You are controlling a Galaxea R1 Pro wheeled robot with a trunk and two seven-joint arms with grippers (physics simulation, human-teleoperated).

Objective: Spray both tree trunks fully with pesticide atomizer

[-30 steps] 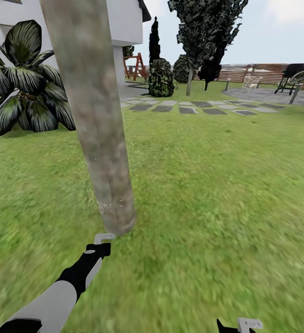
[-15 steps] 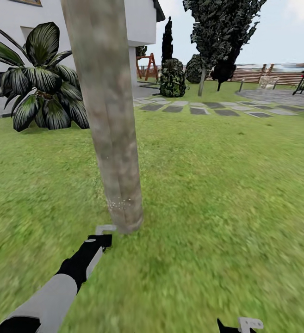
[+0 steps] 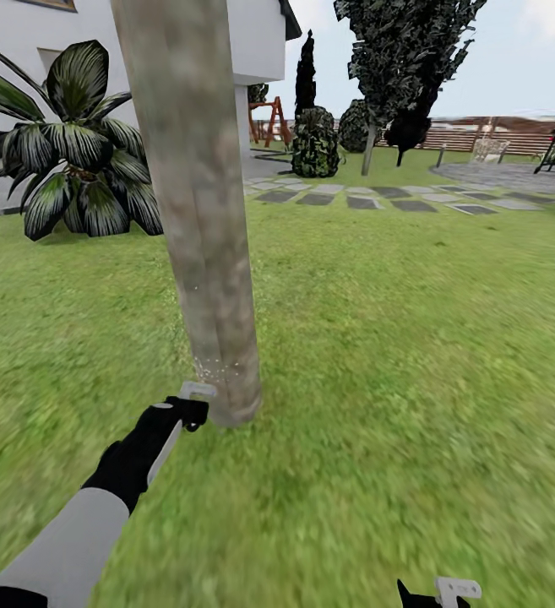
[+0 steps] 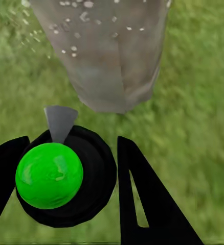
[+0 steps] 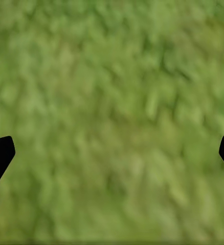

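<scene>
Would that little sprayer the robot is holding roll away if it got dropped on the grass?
Probably a little. From above, the sprayer has a round black body, so it could roll, but its grey nozzle and the soft-looking grass would likely stop it. Held between the left gripper's fingers alone, it seems fairly light.

I am finding no readable text, label, brand, number or sign anywhere in these views. The tree trunk (image 3: 201, 211) is showing only pale specks (no lettering), and the atomizer (image 4: 66, 178) is carrying none.

Mottled grey-brown trunk (image 3: 199, 211) with white specks, black atomizer (image 4: 86, 168) with glossy green cap, blurry green grass (image 3: 395, 355)
</scene>
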